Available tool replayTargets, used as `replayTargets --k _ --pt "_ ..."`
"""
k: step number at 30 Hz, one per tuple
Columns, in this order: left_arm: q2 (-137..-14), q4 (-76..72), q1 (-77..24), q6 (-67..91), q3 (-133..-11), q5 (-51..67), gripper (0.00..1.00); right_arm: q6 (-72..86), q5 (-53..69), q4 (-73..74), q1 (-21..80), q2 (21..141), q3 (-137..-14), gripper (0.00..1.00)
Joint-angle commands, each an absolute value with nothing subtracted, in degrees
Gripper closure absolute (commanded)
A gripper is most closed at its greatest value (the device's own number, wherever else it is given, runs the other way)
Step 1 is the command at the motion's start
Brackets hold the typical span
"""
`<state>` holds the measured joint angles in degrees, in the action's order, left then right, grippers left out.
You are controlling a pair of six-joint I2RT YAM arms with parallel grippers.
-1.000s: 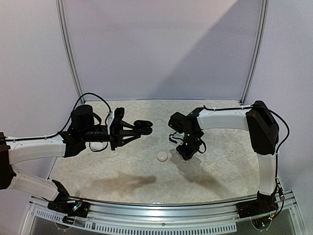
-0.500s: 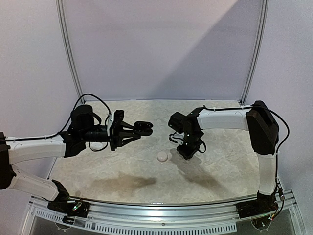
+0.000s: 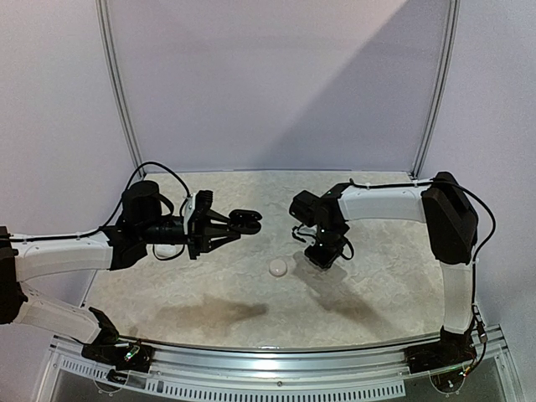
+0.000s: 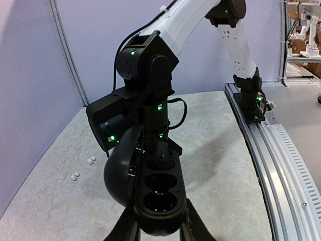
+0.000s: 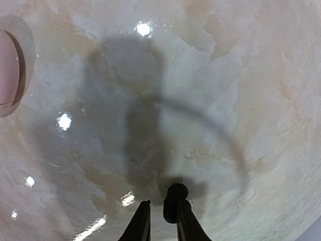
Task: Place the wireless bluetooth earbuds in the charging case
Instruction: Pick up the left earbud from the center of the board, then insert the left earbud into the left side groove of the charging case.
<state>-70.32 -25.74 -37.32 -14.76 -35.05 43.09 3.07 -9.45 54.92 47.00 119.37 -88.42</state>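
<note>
I see left claw (image 4: 159, 223) clamped on open case (image 4: 158, 193), right claw (image 5: 160, 221) closing on black bud (image 5: 174, 198) at the very tips, so it may squirt out on lift.

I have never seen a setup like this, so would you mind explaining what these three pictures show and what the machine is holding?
These are two robot arms bolted to the near edge of a marbled table. The overhead picture looks down from behind them. The other two come from a small camera on each wrist. The left gripper is shut on an open black charging case, whose two sockets look empty. The right gripper points down at the table and seems to be closing on a small black earbud at its fingertips. On the table lie a white pebble-shaped case and, in the left wrist view, tiny white earbuds.
</note>
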Motion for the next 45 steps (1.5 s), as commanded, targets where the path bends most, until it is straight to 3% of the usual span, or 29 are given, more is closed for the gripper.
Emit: replayTargets --k 1,13,19,25,36,40,45 --pt "-70.0 -25.7 -37.2 -14.4 -34.7 43.7 1.0 2.6 -12.3 54.8 45.9 121.2 -88.7 0.83" --pt "-70.4 -25.7 -37.2 -14.1 -34.8 43.8 1.0 1.4 -12.9 55.5 45.3 121.2 -89.0 1.0" --pt "-70.3 -25.8 -37.2 -13.9 -35.0 44.1 1.0 -1.5 -11.6 58.8 44.7 117.9 -93.0 1.0" --pt "-70.4 -25.8 -37.2 -12.6 -35.1 44.8 1.0 -4.2 -3.5 57.8 43.6 107.4 -101.1 1.0" --pt "-71.0 -25.8 -37.7 -10.0 -36.0 45.3 1.0 -11.1 19.6 37.7 52.3 92.0 -103.6 1.0" --pt "-70.8 -25.5 -37.8 -9.3 -36.2 45.2 1.0 -17.7 23.9 39.7 56.6 92.8 -105.5 1.0" --pt "-70.9 -25.2 -38.1 -9.7 -36.5 45.3 1.0 -27.5 17.8 50.4 61.7 100.0 -113.8 1.0"
